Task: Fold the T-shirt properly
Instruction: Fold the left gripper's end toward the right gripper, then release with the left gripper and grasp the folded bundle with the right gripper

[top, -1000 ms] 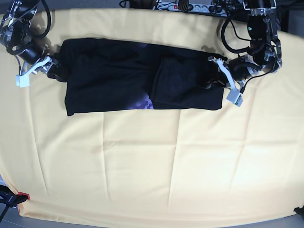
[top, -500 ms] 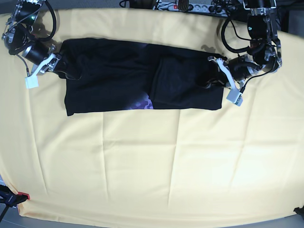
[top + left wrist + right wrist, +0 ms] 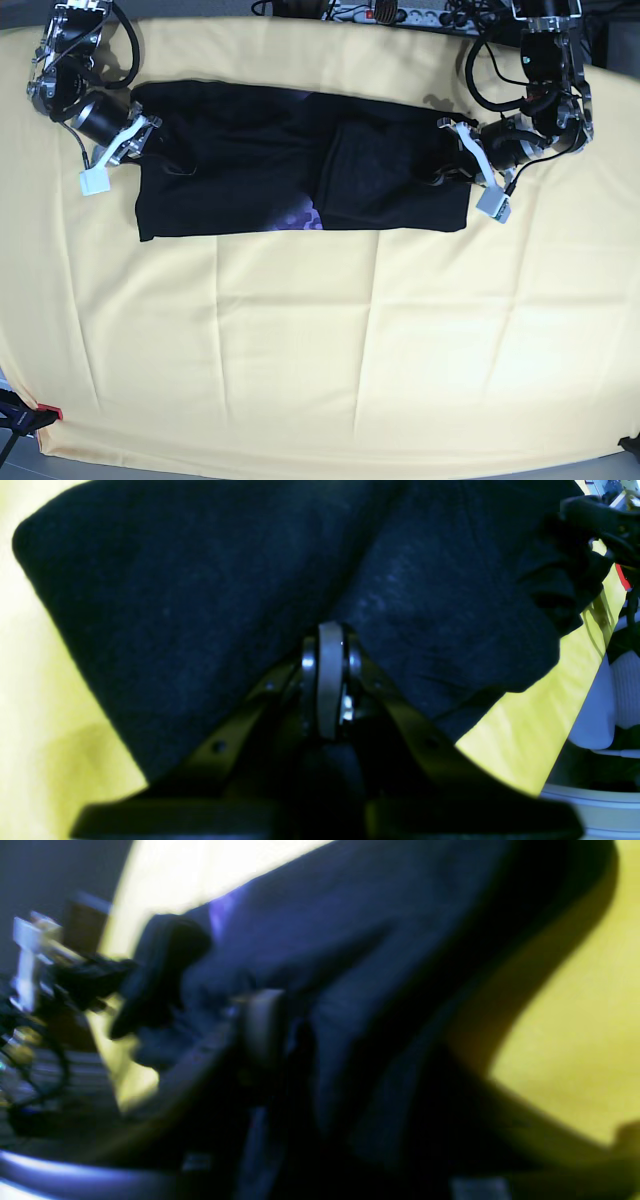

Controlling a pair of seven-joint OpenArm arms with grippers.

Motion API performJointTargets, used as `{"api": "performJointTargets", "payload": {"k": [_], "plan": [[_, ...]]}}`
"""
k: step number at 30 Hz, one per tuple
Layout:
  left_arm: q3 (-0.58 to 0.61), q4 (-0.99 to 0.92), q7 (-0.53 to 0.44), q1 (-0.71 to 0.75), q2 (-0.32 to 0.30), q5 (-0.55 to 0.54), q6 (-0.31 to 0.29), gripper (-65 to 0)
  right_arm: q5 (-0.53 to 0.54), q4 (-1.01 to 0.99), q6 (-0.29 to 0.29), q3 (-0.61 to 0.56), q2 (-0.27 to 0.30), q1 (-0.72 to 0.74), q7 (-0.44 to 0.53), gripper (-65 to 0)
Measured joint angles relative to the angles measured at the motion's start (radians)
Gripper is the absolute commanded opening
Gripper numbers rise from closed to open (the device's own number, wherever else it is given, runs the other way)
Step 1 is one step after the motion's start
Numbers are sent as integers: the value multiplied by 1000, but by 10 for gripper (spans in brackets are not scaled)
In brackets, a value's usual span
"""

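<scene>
Jaws of the left gripper (image 3: 452,160) pressed together, pinching the T-shirt (image 3: 300,170) at its base-view right end; right gripper (image 3: 138,140) at the opposite end, jaws partly open. Black, folded into a long band, lying across the far part of the yellow-clothed worktop (image 3: 320,340).

Two black jointed arms (image 3: 545,60), looped black cables (image 3: 485,85), white blocky tips on each gripper (image 3: 495,205), small screw holes.
</scene>
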Motion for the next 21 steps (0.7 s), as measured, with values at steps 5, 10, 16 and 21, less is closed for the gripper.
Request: {"api": "performJointTargets", "payload": {"k": [5, 10, 16, 21], "plan": [[-5, 0, 10, -1, -11, -149, 3, -650, 5, 0, 0, 40, -7, -1, -8, -650], [-87, 0, 11, -9, -11, -280, 2, -650, -31, 68, -22, 109, -11, -8, -50, -650], [-219, 0, 55, -11, -11, -280, -4, -650, -191, 299, -74, 204, 42, -2, -66, -650], [-256, 0, 60, -11, -11, -280, -4, -650, -308, 441, -142, 210, 134, -6, -63, -650]]}}
